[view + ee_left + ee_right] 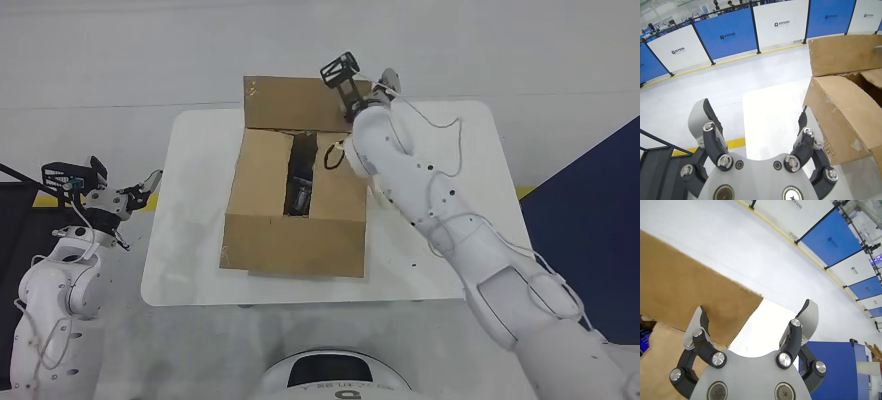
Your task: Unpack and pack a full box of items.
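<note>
Cardboard box sits mid-table on the white table. Its far flap is folded back, and its left top flap and right top flap lie nearly closed over the top. Between them is a narrow gap, and through it I can make out dark items, though I cannot tell what they are. The gap's long axis runs straight away from the robot, near edge to far edge.

My right gripper is up at the box's far right corner with its jaws spread and nothing in them. From its wrist camera the right gripper has the end of the far flap in front of one finger. I cannot tell whether the pad touches the cardboard. From those jaws the gap lies back toward the robot and to the left, across the right top flap.

My left gripper hangs off the table's left edge, well apart from the box, jaws also released and empty. Its wrist camera looks past the left gripper at the box's left wall.

I judge the right arm much the nearer, so the right top flap is probably the first thing to lift clear.
</note>
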